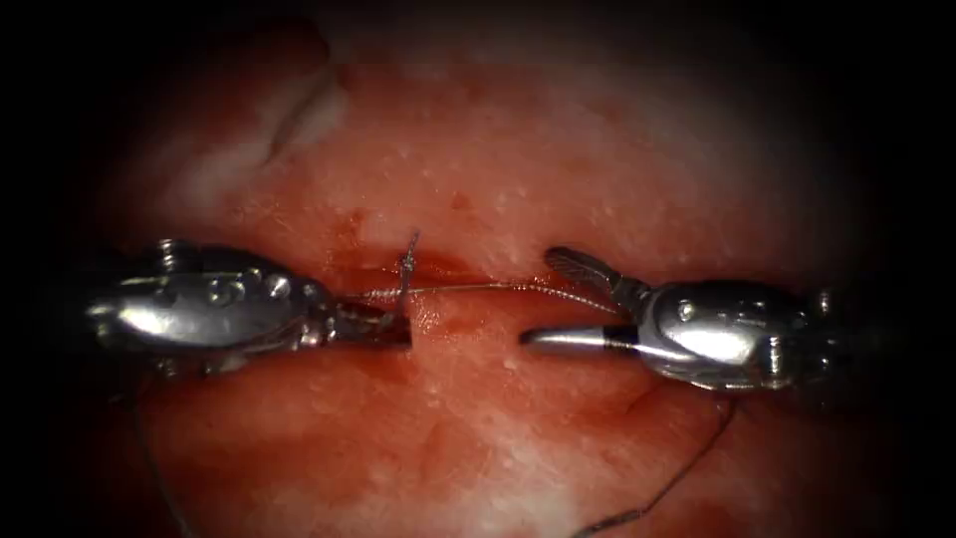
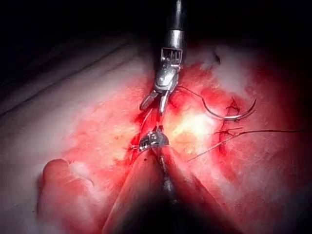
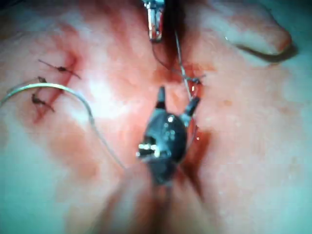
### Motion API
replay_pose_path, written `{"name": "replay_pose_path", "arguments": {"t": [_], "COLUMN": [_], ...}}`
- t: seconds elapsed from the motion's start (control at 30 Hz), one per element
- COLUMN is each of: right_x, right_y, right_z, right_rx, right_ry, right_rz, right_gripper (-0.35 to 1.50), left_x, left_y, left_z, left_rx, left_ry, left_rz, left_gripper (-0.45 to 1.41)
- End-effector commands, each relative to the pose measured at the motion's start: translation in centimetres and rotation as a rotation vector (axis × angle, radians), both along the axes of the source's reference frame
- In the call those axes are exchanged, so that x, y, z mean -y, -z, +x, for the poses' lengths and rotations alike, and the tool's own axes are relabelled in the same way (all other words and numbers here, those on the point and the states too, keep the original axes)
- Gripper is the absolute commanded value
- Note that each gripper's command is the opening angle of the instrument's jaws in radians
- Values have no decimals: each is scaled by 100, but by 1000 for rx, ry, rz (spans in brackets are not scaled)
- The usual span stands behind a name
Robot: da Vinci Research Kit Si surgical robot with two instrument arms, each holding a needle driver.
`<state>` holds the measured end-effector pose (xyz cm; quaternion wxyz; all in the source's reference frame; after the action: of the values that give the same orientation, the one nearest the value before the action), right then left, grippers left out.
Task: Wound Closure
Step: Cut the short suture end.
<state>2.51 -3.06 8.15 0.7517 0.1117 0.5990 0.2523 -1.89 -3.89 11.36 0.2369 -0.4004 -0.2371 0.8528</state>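
The left tool [image 1: 398, 329] comes in from the left, its jaws shut on the thread [image 1: 478, 288] close to a knot [image 1: 406, 267] at the cut [image 1: 448, 267] in the tissue [image 1: 518, 169]. From the knot the thread stretches right, between the open jaws of the right tool [image 1: 540, 297]. A short thread end stands up from the knot. The curved needle [image 2: 229, 116] lies free on the tissue surface beside earlier stitches [image 2: 232, 104]; neither tool holds it. The needle [image 3: 48, 87] also shows in the right wrist view, with the right tool [image 3: 178, 95] open and the left tool [image 3: 155, 27] beyond it.
A dark slack strand of thread [image 1: 677, 480] trails over the tissue below the right tool. Red fluid [image 1: 428, 319] wets the tissue around the cut. A pale raised fold of tissue [image 1: 299, 115] sits at the upper left.
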Motion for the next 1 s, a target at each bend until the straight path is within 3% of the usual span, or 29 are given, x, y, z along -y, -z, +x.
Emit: {"name": "replay_pose_path", "arguments": {"t": [0.03, 0.27, 0.43, 0.63, 1.0], "right_x": [10, 13, 16, 17, 14], "right_y": [-3, 1, 7, -1, -18], "right_z": [10, 37, 81, 117, 134], "right_rx": [4, 13, 47, 67, 117], "right_ry": [14, 53, 119, 117, 80], "right_rz": [3, -52, -170, -222, -244], "right_gripper": [115, 115, 116, 123, 121], "left_x": [-1, -9, -19, -33, -38], "left_y": [-4, -3, -4, -3, -5], "left_z": [-5, -1, 2, 3, 4], "left_rx": [-1, 3, 17, 28, 24], "left_ry": [1, 13, 36, 63, 79], "left_rz": [-4, -12, -14, -24, -28], "left_gripper": [-45, -45, -45, -45, -45]}}
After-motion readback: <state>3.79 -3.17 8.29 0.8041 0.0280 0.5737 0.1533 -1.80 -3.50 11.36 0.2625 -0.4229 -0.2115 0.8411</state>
